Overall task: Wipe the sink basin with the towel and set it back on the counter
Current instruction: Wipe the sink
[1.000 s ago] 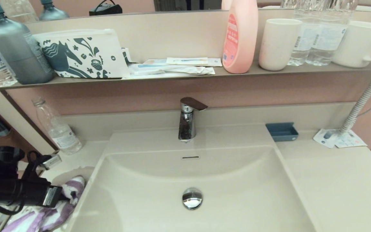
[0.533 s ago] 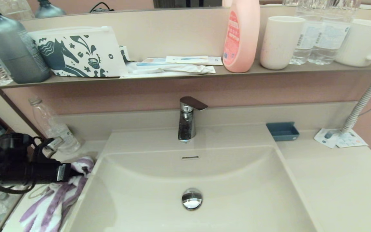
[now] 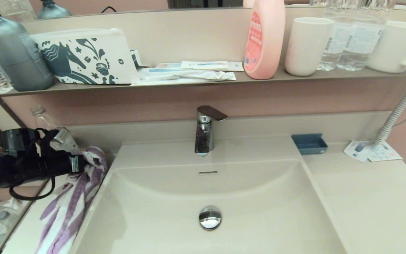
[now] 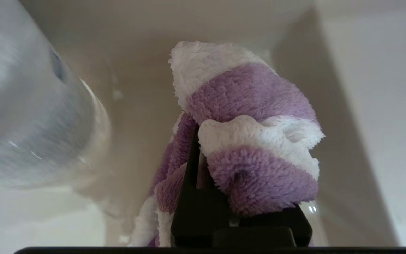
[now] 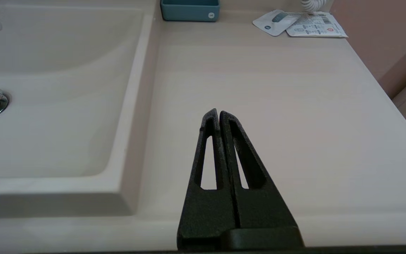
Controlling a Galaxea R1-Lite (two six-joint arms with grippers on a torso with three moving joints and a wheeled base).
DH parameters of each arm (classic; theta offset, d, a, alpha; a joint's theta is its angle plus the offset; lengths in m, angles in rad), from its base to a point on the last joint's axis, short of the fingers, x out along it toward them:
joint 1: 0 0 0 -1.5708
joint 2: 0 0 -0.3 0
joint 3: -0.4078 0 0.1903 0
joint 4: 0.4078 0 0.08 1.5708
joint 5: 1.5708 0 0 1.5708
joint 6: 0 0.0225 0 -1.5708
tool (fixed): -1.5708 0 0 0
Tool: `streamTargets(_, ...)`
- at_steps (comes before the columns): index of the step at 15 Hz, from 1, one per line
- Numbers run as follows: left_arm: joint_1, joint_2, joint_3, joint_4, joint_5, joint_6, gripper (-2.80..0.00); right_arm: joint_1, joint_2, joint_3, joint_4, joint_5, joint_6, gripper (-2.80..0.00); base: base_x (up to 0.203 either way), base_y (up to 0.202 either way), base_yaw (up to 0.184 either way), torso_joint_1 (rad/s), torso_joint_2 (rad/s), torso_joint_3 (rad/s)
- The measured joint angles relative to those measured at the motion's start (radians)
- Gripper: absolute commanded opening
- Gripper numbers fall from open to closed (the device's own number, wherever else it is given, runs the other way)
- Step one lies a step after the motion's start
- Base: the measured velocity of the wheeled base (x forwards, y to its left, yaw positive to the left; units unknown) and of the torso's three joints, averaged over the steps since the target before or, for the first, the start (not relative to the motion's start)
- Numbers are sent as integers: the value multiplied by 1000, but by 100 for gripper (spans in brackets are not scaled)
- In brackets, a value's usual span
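One towel [image 3: 72,197] hangs clamped in the left pincer [image 3: 83,165] beside one sink basin [image 3: 259,197]. The right pincer [image 5: 219,114], fingers closed and empty, hovers over the surface [image 5: 277,106].

L arm enters head view from left edge, mid-height, black w/ looped cable under wrist, reaching roughly level toward frame centre. L gripper [image 3: 83,165] at left-centre of frame, fingers [image 4: 189,183] clamped tight on towel [image 3: 72,201]; bunched end sits at tips, rest hangs below. R arm not seen in head view. R gripper [image 5: 219,116] low-centre of its wrist view, fingers pressed together, nothing btwn them.
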Motion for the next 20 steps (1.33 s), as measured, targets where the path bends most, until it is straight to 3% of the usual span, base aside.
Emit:
streamTargets(5, 19, -45, 25, -138, 43, -67, -280, -1, 0, 0, 0, 0, 0, -280, 0, 0, 0, 0, 0, 0)
streamTargets(9, 45, -171, 80, -67, 126, -103, -280, 0, 0, 0, 0, 0, 0, -280, 0, 0, 0, 0, 0, 0)
streamTargets(12, 71, -290, 143, 28, 237, -104, -280, 0, 0, 0, 0, 0, 0, -280, 0, 0, 0, 0, 0, 0)
streamTargets(14, 82, -369, 208, 81, 336, -99, -280, -1, 0, 0, 0, 0, 0, -280, 0, 0, 0, 0, 0, 0)
streamTargets(16, 87, -435, 266, 142, 495, -61, -280, -1, 0, 0, 0, 0, 0, -280, 0, 0, 0, 0, 0, 0)
streamTargets(20, 89, -570, 315, 374, 822, 35, -280, -1, 0, 0, 0, 0, 0, -280, 0, 0, 0, 0, 0, 0)
